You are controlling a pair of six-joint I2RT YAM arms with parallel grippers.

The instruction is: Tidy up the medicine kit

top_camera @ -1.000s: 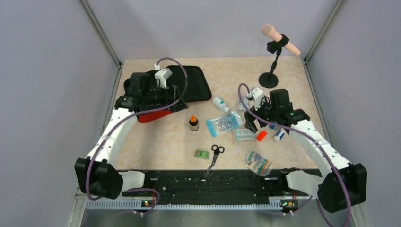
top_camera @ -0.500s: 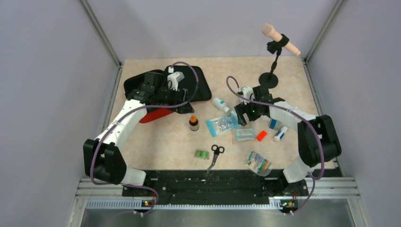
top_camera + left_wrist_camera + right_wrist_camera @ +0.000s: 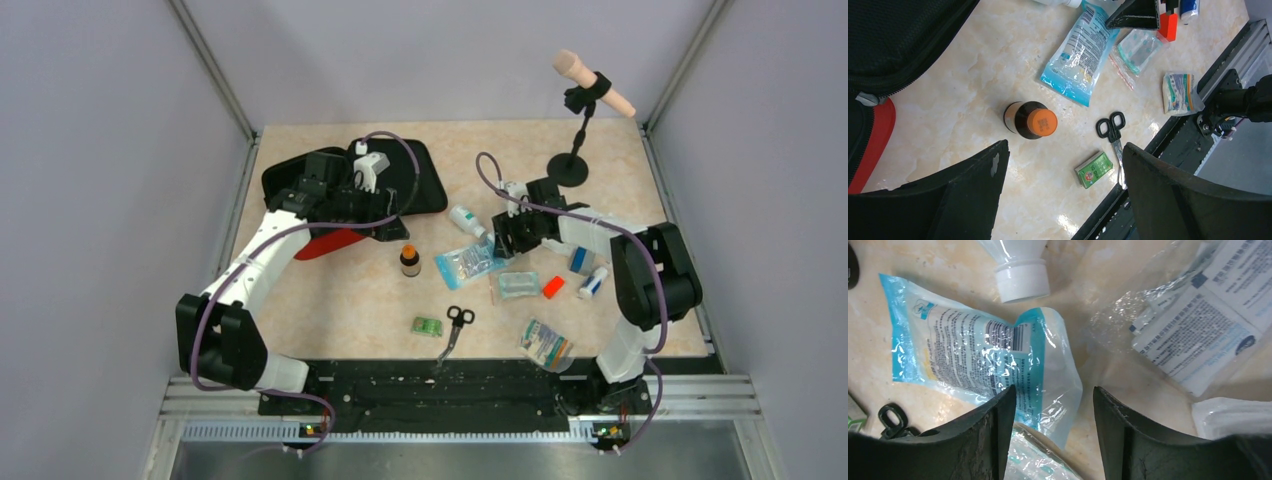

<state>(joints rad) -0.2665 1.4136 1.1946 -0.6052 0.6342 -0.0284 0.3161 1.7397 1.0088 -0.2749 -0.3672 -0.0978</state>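
Both the left pincer (image 3: 1065, 150) and right pincer (image 3: 1053, 397) stand released; the right, astride a corner of the blue pouch (image 3: 963, 360), should pinch deep before lifting toward the medicine kit (image 3: 418, 185), open at far left of the worktop (image 3: 620, 165).

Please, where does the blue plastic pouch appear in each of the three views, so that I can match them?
Top external: the blue pouch lies mid-table, just right of the brown bottle.
Left wrist: the pouch is at upper centre.
Right wrist: the pouch fills the left and centre.
Shared landmark: the scissors; in the right wrist view only a handle loop shows, bottom left.
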